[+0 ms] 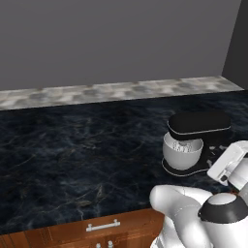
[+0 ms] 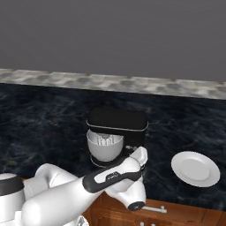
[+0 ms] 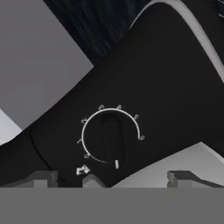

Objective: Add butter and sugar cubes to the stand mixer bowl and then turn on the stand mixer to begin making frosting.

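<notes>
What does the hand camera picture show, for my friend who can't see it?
A close-up of the black stand mixer, with its round speed dial ringed by small white numbers. The open tool shows at the bottom, its tips close to the dial.

Flat, dim rendered light with no clear source leaves the dark counter [image 1: 72,150] almost shadowless and glare-free, edges soft and pixelated, the hand view blurriest

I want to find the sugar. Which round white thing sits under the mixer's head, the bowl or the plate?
The stand mixer bowl: deep, tucked under the stand mixer's black head with the whisk inside. The plate lies flat on the counter, apart to the mixer's right.
</notes>
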